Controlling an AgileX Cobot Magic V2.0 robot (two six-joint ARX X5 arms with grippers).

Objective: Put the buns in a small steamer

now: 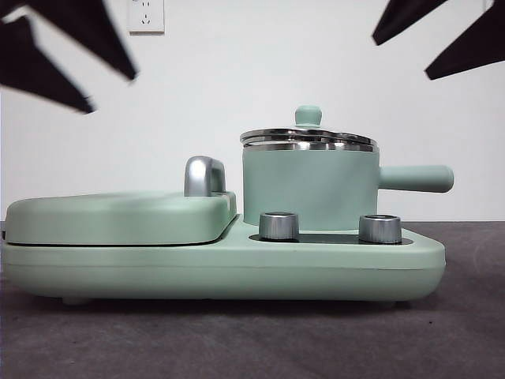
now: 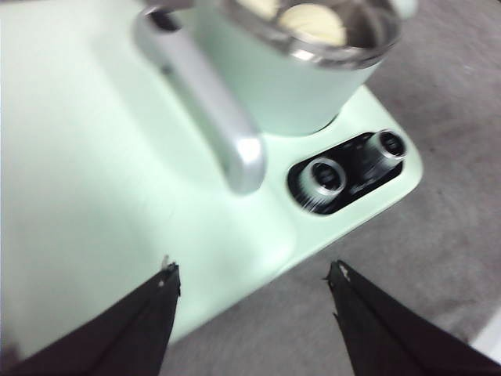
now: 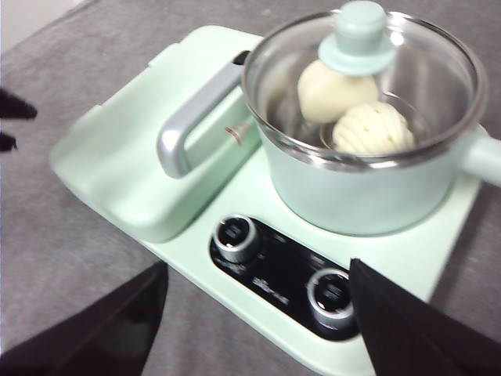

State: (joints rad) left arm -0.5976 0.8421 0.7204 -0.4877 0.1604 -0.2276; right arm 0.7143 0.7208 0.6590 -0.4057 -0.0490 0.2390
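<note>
Two pale buns (image 3: 352, 110) sit inside lidded mint-green steamer pot (image 1: 309, 189) beside flat griddle lid (image 1: 118, 217). Left gripper (image 2: 252, 274), right gripper (image 3: 258, 274) both jaws apart, empty, above unit.

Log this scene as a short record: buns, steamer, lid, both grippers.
buns: both inside the steamer, smooth bun beside swirled bun
steamer: on the green cooker base, handle pointing sideways
lid: glass, on the steamer
griddle lid: closed, beside the steamer
left gripper: open, holding nothing, above the base edge
right gripper: open, holding nothing, above the knobs
</note>
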